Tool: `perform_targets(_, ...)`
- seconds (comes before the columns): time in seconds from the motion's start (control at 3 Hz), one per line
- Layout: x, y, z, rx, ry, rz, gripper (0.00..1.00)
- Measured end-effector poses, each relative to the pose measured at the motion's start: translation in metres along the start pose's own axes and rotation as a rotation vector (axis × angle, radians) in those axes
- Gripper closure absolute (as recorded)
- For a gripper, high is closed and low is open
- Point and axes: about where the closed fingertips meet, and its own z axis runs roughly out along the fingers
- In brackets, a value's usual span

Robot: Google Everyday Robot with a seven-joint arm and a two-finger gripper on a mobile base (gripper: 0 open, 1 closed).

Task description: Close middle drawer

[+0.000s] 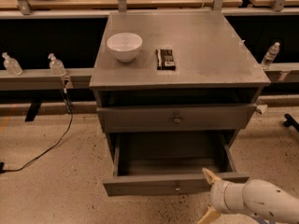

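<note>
The middle drawer (176, 186) is pulled far out of the grey metal cabinet (182, 41). Its flat front panel carries a small round centre knob, and its grey box is empty. My gripper (208, 195) is at the bottom right, at the right end of that drawer's front panel. Its cream fingers (210, 175) are spread apart and hold nothing; the upper tip is on or just over the panel's top edge, the lower tip in front of and below it. The white arm (257, 202) reaches in from the lower right corner.
The drawer above (177, 119) has its front almost flush, with a dark gap over it. A white bowl (124, 45) and a dark flat packet (166, 59) sit on the cabinet top. Small bottles (56, 65) stand on the left rail, another bottle (270, 55) on the right. A cable (51, 146) lies on the floor.
</note>
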Motion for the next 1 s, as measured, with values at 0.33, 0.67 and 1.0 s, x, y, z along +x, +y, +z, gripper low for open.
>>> perform_targets(0.33,0.004,-0.023,0.008,0.095,-0.001,-0.014,0.00)
perform_targets(0.67,0.006,-0.023,0.013,0.096,0.003,-0.040,0.00)
perform_targets(1.0,0.029,-0.051,0.042,0.156,0.003,-0.086,0.00)
